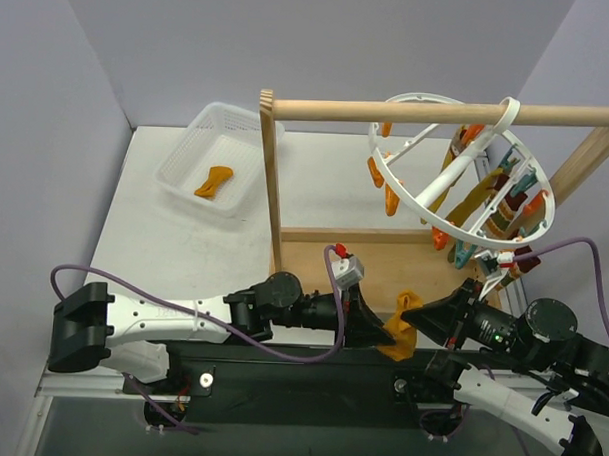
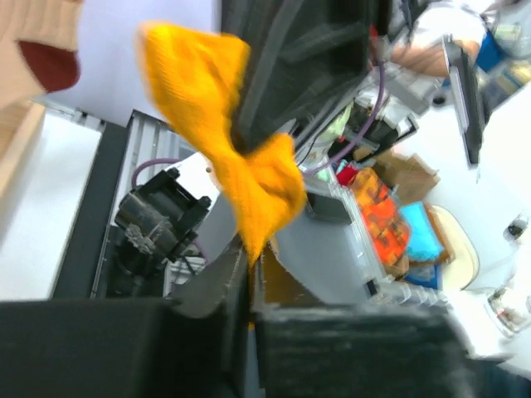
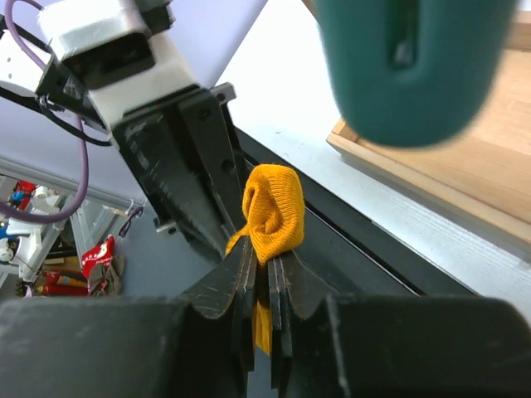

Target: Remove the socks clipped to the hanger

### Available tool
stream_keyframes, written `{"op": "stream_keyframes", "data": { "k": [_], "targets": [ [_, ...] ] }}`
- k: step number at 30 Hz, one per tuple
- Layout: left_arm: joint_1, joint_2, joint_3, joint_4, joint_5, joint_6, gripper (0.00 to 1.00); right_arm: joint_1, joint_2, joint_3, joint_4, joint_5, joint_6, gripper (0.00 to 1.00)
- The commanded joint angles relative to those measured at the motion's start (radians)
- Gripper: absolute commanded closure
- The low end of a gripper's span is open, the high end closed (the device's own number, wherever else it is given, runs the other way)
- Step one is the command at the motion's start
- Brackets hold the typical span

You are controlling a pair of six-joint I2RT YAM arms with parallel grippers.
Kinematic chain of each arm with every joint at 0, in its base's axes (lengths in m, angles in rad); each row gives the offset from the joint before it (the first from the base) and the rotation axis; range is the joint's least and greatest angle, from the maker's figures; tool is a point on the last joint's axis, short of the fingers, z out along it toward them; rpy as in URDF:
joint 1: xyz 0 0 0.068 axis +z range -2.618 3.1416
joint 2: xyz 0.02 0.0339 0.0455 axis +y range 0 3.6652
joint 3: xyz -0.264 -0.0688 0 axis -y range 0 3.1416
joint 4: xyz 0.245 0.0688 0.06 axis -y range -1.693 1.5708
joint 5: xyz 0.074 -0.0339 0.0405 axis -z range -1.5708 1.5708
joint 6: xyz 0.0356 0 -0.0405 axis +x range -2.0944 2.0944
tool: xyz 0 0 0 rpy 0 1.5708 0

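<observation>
R pincer (image 3: pixel 264 261): we see it clenched on mustard sock (image 3: pixel 270 211), btm centre.
L pincer (image 2: pixel 247 278): nipped onto same sock.
Hanger (image 1: pixel 454 175): upper right, socks (image 1: pixel 390 198) clipped on.

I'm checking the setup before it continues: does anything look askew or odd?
The large white plastic ring hanger hangs steeply tilted from the wooden rod, not level. Also, one mustard-orange fabric sock is pinched by both the left end effector and the right end effector at once.
</observation>
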Motion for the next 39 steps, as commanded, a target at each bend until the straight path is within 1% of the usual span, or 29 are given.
{"op": "stream_keyframes", "data": {
  "k": [1,2,4,5,6,7,8,9,10,11,12,13,14,15,16,18,19,20,22,23,25,26,28,30,31,35,36,38,39],
  "targets": [
    [0.064,-0.031,-0.010,-0.010,-0.007,-0.077,1.00,0.004,0.016,-0.023,0.057,0.030,0.005,0.89],
    [0.081,-0.044,-0.025,-0.019,-0.007,-0.090,1.00,0.004,0.011,-0.028,0.057,0.041,0.010,0.81],
    [0.130,-0.091,-0.080,-0.043,-0.008,-0.122,1.00,0.004,0.000,-0.038,0.047,0.066,0.022,0.69],
    [0.144,-0.111,-0.099,-0.057,-0.013,-0.125,1.00,0.004,-0.004,-0.040,0.038,0.101,0.023,0.57],
    [0.176,-0.136,-0.134,-0.113,-0.023,-0.127,1.00,0.004,-0.004,-0.039,0.013,0.118,0.026,0.51],
    [0.191,-0.186,-0.147,-0.149,-0.036,-0.125,1.00,0.004,-0.004,-0.032,-0.004,0.136,0.032,0.41],
    [0.208,-0.214,-0.159,-0.192,-0.062,-0.122,1.00,0.004,-0.003,-0.028,-0.024,0.194,0.034,0.36],
    [0.252,-0.240,-0.171,-0.291,-0.074,-0.119,1.00,0.004,0.000,-0.025,-0.065,0.216,0.040,0.34],
    [0.277,-0.296,-0.186,-0.345,-0.088,-0.111,1.00,0.004,0.005,-0.020,-0.085,0.240,0.043,0.30],
    [0.311,-0.324,-0.193,-0.402,-0.111,-0.110,1.00,0.004,0.009,-0.016,-0.100,0.266,0.049,0.29],
    [0.346,-0.353,-0.199,-0.509,-0.119,-0.110,1.00,0.004,0.011,-0.014,-0.123,0.277,0.049,0.29],
    [0.436,-0.410,-0.211,-0.555,-0.120,-0.107,1.00,0.004,0.014,-0.016,-0.127,0.282,0.051,0.29],
    [0.483,-0.438,-0.216,-0.591,-0.128,-0.104,1.00,0.006,0.016,-0.020,-0.128,0.284,0.046,0.29],
    [0.530,-0.465,-0.216,-0.717,-0.131,-0.104,1.00,0.004,0.016,-0.022,-0.130,0.284,0.045,0.28],
    [0.643,-0.513,-0.216,-0.764,-0.132,-0.096,1.00,0.006,0.016,-0.023,-0.131,0.284,0.042,0.28],
    [0.755,-0.553,-0.211,-0.857,-0.100,-0.076,1.00,0.003,0.017,-0.022,-0.136,0.284,0.034,0.28],
    [0.809,-0.576,-0.208,-0.884,-0.088,-0.046,1.00,0.006,0.016,-0.020,-0.139,0.282,0.034,0.28],
    [0.918,-0.581,-0.190,-0.913,-0.079,-0.029,1.00,0.006,0.014,-0.019,-0.145,0.281,0.033,0.28],
    [1.018,-0.578,-0.176,-0.968,-0.033,0.011,1.00,0.006,0.010,-0.016,-0.150,0.277,0.031,0.28],
    [1.128,-0.570,-0.164,-0.978,-0.019,0.017,1.00,0.006,0.003,-0.016,-0.153,0.277,0.033,0.28],
    [1.225,-0.535,-0.167,-0.946,0.050,0.004,1.00,0.006,-0.006,-0.019,-0.153,0.277,0.037,0.28],
    [1.303,-0.516,-0.174,-0.876,0.082,-0.010,1.00,0.004,-0.010,-0.022,-0.153,0.281,0.039,0.28],
    [1.357,-0.444,-0.171,-0.800,0.116,-0.076,1.00,0.004,-0.013,-0.029,-0.154,0.288,0.048,0.28],
    [1.365,-0.348,-0.124,-0.691,0.101,-0.091,1.00,0.006,-0.012,-0.029,-0.156,0.296,0.054,0.28],
    [1.365,-0.309,-0.098,-0.683,0.057,-0.087,1.00,0.006,-0.003,-0.026,-0.159,0.294,0.057,0.28],
    [1.365,-0.098,0.088,-0.678,0.017,-0.058,1.00,0.006,0.017,-0.009,-0.180,0.305,0.083,0.28],
    [1.365,-0.018,0.159,-0.675,0.021,-0.053,1.00,0.003,0.023,-0.005,-0.183,0.305,0.086,0.28],
    [1.365,0.063,0.232,-0.669,0.012,-0.044,1.00,0.004,0.032,0.003,-0.193,0.302,0.092,0.28],
    [1.365,0.149,0.279,-0.680,0.012,-0.018,1.00,0.004,0.031,0.004,-0.191,0.301,0.094,0.28]
  ]
}}
